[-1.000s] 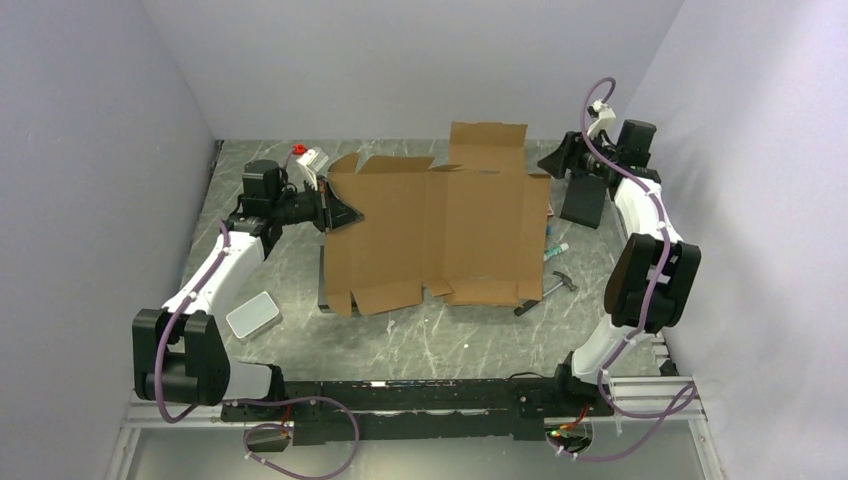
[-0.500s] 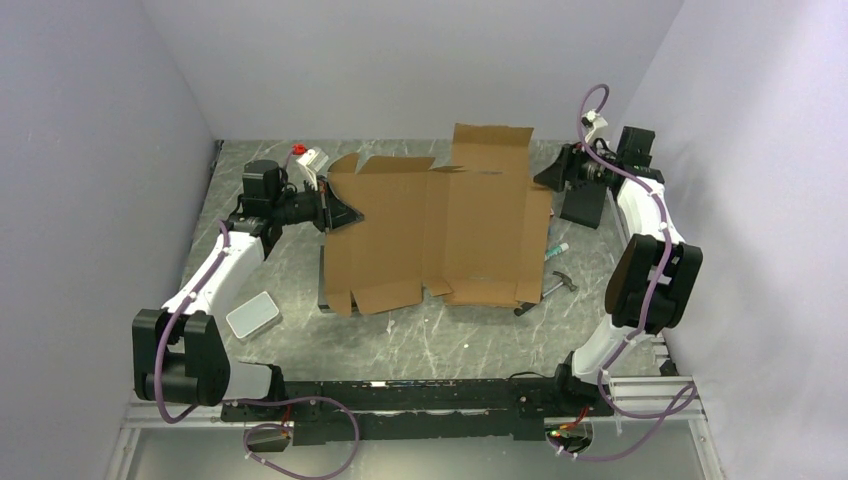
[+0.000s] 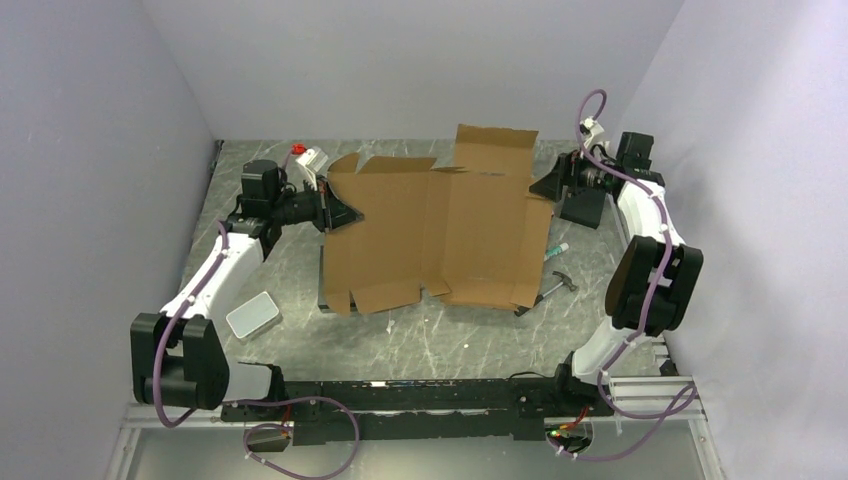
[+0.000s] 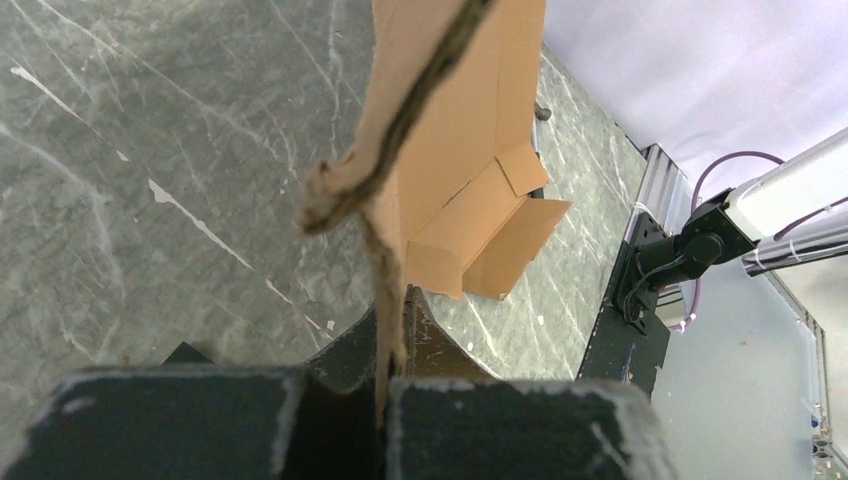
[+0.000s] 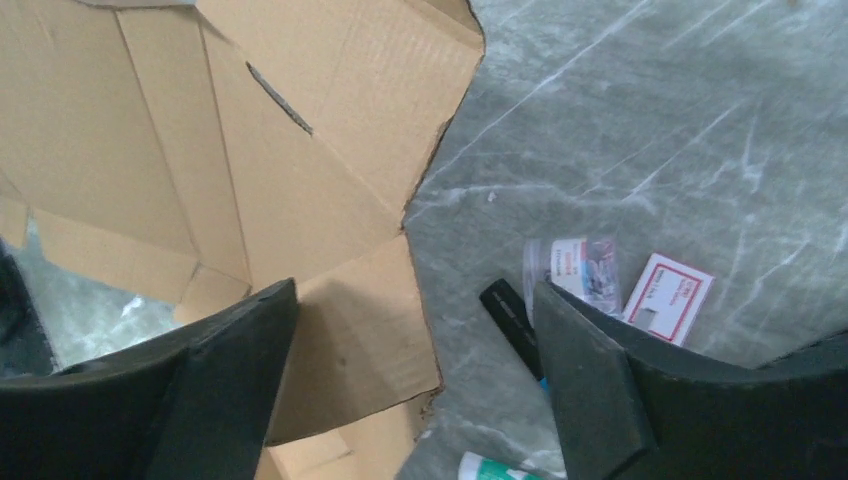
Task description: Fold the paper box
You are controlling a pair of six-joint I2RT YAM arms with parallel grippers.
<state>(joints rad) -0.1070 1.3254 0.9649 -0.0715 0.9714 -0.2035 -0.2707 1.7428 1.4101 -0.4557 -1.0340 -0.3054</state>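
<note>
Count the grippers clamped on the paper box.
1: the left gripper, shut on the left edge of the paper box. The right gripper is open at its right edge.

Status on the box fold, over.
Left gripper shut on paper box, left edge. Right gripper open at right edge, holding nothing. Box unfolded. Hammer lies by that right edge.

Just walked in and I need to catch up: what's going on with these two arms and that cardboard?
The two arms are working on folding the paper box, which lies spread over the table. The left gripper is shut on the cardboard's left edge. The right gripper is open at the sheet's far right corner, with a flap between its fingers but not clamped. The box is mostly an unfolded sheet with loose flaps; no walls are formed yet.
</note>
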